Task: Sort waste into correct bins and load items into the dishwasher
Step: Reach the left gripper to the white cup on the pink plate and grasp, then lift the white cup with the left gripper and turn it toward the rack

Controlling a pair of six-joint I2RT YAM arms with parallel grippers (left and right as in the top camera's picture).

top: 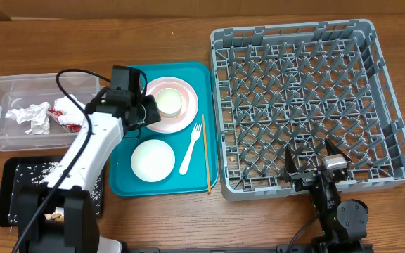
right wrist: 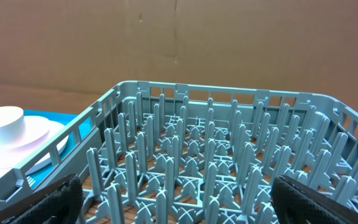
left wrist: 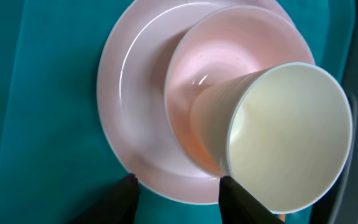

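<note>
Well, cup (left wrist: 272,134) sits in pink bowl (left wrist: 229,56)

Left arm (top: 90,149) partly hides the black tray (top: 13,191)

Readable text: none in any of the three views.
Red wrapper (top: 67,121): red and white surface, too small to make out any letters.
Labels, brands, numbers: none legible.

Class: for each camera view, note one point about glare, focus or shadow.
Left wrist: white glare streaks on the bowl and plate; the cup looms close, slightly soft. Right wrist: the rack is sharp, the tool's fingers dark and blurred in the corners. Overhead: even light, a soft shadow under the left arm on the tray.
</note>
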